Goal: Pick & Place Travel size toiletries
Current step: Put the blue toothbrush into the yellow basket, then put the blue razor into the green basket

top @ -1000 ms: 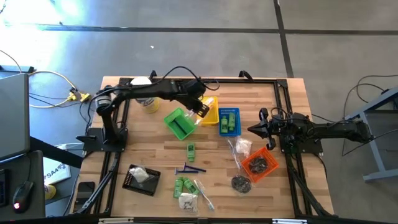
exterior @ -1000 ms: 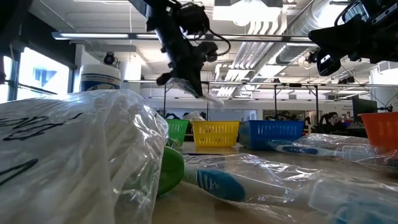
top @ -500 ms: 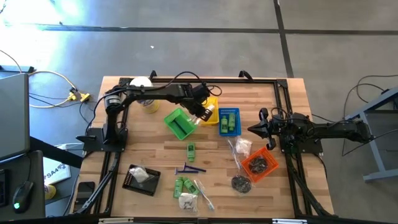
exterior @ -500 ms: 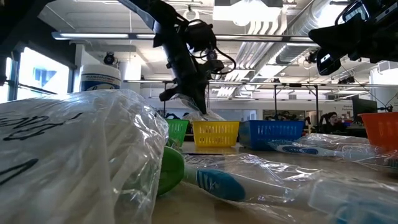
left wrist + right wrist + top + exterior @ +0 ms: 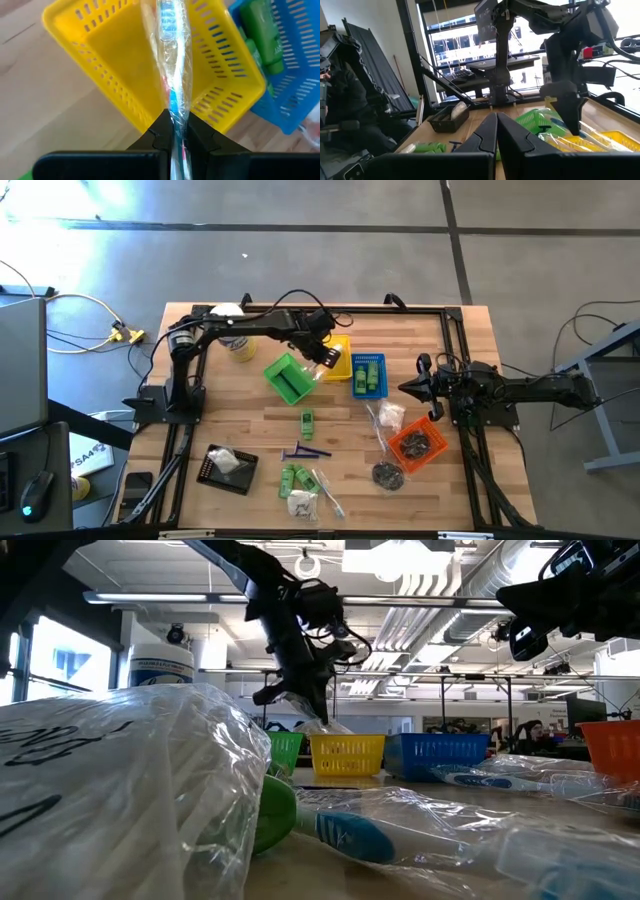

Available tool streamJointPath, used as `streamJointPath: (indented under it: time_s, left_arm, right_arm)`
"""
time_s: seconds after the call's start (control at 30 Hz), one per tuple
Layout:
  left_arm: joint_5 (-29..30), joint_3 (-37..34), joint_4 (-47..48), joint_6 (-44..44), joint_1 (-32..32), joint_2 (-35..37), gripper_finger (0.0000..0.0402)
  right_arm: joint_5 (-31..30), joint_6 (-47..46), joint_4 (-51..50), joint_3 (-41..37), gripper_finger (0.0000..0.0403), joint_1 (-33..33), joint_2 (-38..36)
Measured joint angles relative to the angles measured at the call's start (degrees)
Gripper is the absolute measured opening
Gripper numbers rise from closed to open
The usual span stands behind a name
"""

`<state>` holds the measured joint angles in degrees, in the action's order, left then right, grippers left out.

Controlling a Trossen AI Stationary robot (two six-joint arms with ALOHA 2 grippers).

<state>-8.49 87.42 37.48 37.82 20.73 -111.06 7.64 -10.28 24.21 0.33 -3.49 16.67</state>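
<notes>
Since half a second ago, little has shifted: the left gripper [image 5: 325, 360] is held over the yellow basket [image 5: 125, 75], a touch nearer its middle, while the right arm is unchanged. Nearest on the table, loose toiletries remain to be sorted: a white packet [image 5: 301, 503], two green bottles [image 5: 293, 476], a wrapped toothbrush [image 5: 326, 490], a dark round piece [image 5: 388, 474] and, a little farther, a single green bottle [image 5: 307, 421]. A black tray [image 5: 226, 469] lies at the near left, an orange basket [image 5: 416, 442] at the near right. Farther back, a green basket [image 5: 290, 378] and a blue basket [image 5: 368, 374], already holding green bottles, flank the yellow one. The left jaws are clenched on a wrapped toothbrush in clear film [image 5: 172, 65], hanging into the yellow basket, not yet released. The right gripper [image 5: 412, 389] waits at the right with its jaws closed on nothing. Roughly half the sorting seems done.
</notes>
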Motion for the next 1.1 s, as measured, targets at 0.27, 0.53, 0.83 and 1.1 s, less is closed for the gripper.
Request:
streamJointPath:
  time_s: [0.27, 0.53, 0.83, 1.1]
  left_arm:
    - [0.0, 0.0, -1.1, -1.6, -0.1, -1.1, 0.0031]
    - [-0.4, 0.0, -1.9, -1.6, -0.1, -1.5, 0.0135]
    - [-6.9, 0.0, -6.0, -1.6, -0.2, -1.3, 0.0232]
    - [-8.8, 0.0, -7.0, -1.9, -0.1, -0.2, 0.0248]
  right_arm:
    - [0.1, -0.3, 0.0, 0.0, 0.0003, 0.0, 0.0]
    - [0.3, -0.4, 0.0, 0.0, 0.0003, 0.0, 0.0]
    - [0.4, -0.4, 0.0, 0.0, 0.0003, 0.0, 0.0]
    - [0.4, -0.4, 0.0, 0.0, 0.0003, 0.0, 0.0]
